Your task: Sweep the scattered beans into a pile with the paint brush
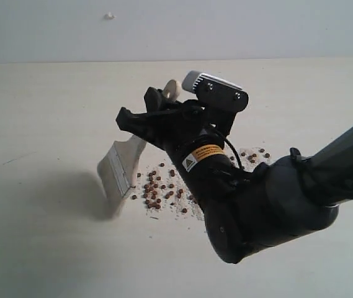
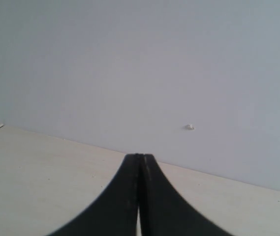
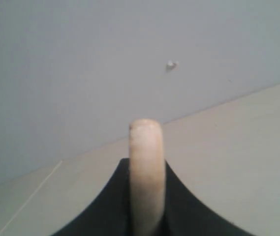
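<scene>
Presently listed, item by item.

1. Paint brush [image 1: 121, 166]: pale wooden handle, metal ferrule, off-white bristles. It is tilted, with the handle end up and the bristles down toward the table [image 1: 46, 112]. Whether the bristle tips touch the table cannot be told. The handle passes between the jaws of the right gripper [image 1: 144, 115], and in the right wrist view its rounded end sticks out beyond them.

2. Right gripper: jaws parted only by the width of the handle and clamped on it, one black finger against each side. Nothing else is held.

3. Beans [image 1: 157, 189]: small, round, dark reddish-brown, mixed with fine white crumbs [image 1: 140, 186]. The main cluster lies on the table just beside the bristles, partly under the right arm [image 1: 269, 205]. A smaller scatter lies apart, on the other side of the arm.

4. Left gripper [image 2: 140, 157]: seen only in its own wrist view. Its jaws are pressed together and hold nothing, raised over bare table and pointing toward the wall [image 2: 130, 59].

5. Wall: plain and pale, with one small white speck [image 1: 109, 15].
</scene>
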`<state>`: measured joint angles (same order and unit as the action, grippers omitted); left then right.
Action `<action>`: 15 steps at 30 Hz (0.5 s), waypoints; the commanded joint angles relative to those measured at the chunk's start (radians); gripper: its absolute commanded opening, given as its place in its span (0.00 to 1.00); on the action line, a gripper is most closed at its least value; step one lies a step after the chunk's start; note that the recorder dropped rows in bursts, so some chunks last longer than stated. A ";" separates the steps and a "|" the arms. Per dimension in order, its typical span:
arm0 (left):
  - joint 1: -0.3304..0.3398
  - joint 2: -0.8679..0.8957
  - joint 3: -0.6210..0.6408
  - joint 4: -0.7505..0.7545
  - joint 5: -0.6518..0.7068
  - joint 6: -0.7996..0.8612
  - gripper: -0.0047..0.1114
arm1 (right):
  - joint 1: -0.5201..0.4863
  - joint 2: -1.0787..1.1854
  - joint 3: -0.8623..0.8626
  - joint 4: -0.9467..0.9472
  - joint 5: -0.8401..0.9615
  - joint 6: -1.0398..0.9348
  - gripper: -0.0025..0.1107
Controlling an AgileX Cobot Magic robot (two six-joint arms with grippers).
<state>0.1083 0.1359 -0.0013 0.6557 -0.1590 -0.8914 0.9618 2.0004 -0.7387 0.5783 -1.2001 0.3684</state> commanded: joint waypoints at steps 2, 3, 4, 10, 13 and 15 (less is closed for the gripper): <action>0.001 -0.006 0.001 -0.005 0.000 0.003 0.04 | 0.003 0.026 -0.010 0.127 -0.021 -0.153 0.02; 0.001 -0.006 0.001 -0.005 0.000 0.003 0.04 | 0.003 0.024 -0.010 0.144 -0.021 -0.195 0.02; 0.001 -0.006 0.001 -0.005 0.000 0.003 0.04 | 0.003 0.020 -0.010 0.164 -0.021 -0.247 0.02; 0.001 -0.006 0.001 -0.005 0.000 0.003 0.04 | 0.003 -0.032 -0.010 0.305 -0.021 -0.568 0.02; 0.001 -0.006 0.001 -0.005 0.000 0.003 0.04 | 0.003 -0.052 -0.010 0.369 -0.021 -0.656 0.02; 0.001 -0.006 0.001 -0.005 0.000 0.003 0.04 | 0.003 -0.058 -0.010 0.373 -0.021 -0.674 0.02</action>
<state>0.1083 0.1359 0.0006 0.6557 -0.1590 -0.8914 0.9641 1.9584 -0.7451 0.9238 -1.2165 -0.2462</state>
